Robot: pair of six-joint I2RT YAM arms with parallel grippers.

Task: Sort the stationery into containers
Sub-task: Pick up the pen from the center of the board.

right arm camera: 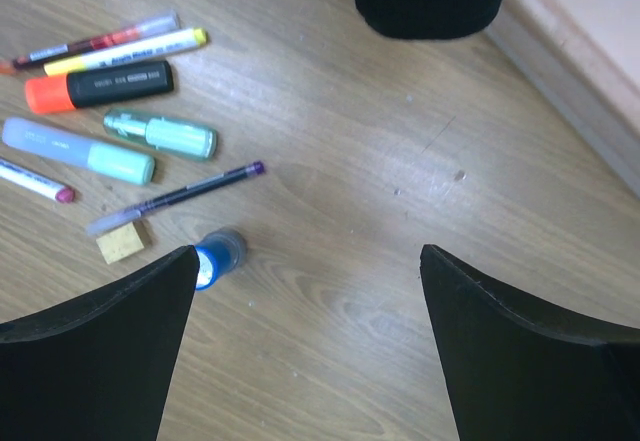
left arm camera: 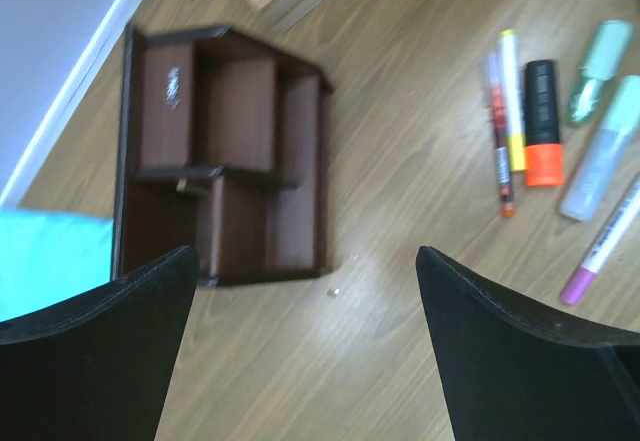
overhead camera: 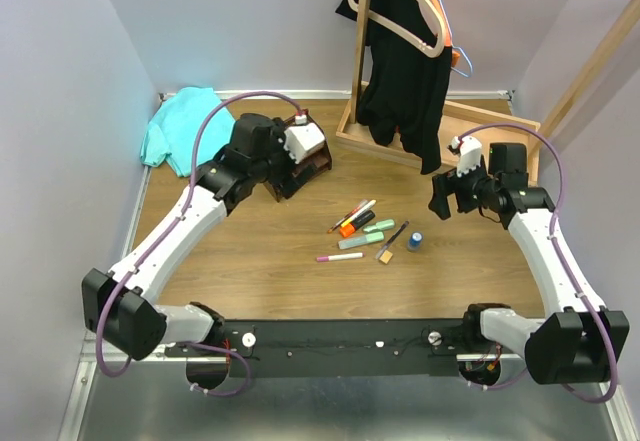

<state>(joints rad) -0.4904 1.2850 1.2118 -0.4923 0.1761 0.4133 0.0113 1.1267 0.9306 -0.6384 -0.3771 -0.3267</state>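
The left gripper (left arm camera: 305, 261) and right gripper (right arm camera: 307, 256) hang wide open, holding nothing. A tan block (overhead camera: 383, 255), blue cylinder (overhead camera: 414, 241), pen (overhead camera: 398, 234) and markers (overhead camera: 355, 223) lie in the middle of the table (overhead camera: 270, 261). The brown organizer (left arm camera: 298, 151) sits toward the far left corner.

Even diffuse lighting, faint soft shadows, mild sheen on tabletop (right arm camera: 350, 171), top external view sharp, left wrist view blurred across organizer (left arm camera: 225, 161) and markers (left arm camera: 543, 146), right wrist view clearer
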